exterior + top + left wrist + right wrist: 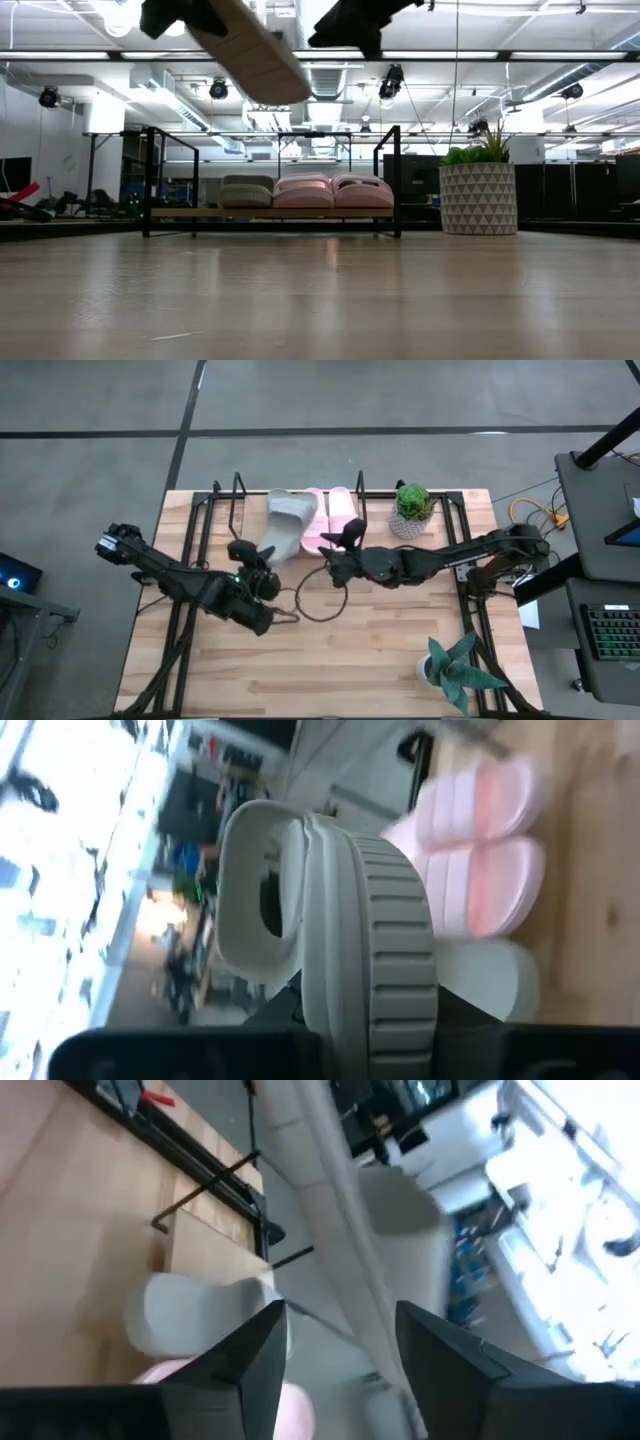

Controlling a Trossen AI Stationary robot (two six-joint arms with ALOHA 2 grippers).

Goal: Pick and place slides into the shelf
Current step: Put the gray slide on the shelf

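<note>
The left hand pinches a grey-green slide by its heel end and holds it in the air, tilted, with its toe end over the front edge of the shelf. In the low view that slide hangs high above the bench, its ribbed sole facing down. The left wrist view shows its ribbed sole edge and wide strap close up.

On the shelf board, three slides already sit side by side: another grey-green slide at the left, then the two pale pink slides touching one another. From above, the pink pair lies just beside the lifted slide, between the black upright frames.

The right hand hovers beside the pink pair with its fingers spread and holding nothing.

A potted plant stands on the bench just right of the shelf, and a second plant stands near the bench's front right corner. A dark cable loop hangs above the bench between the arms.
</note>
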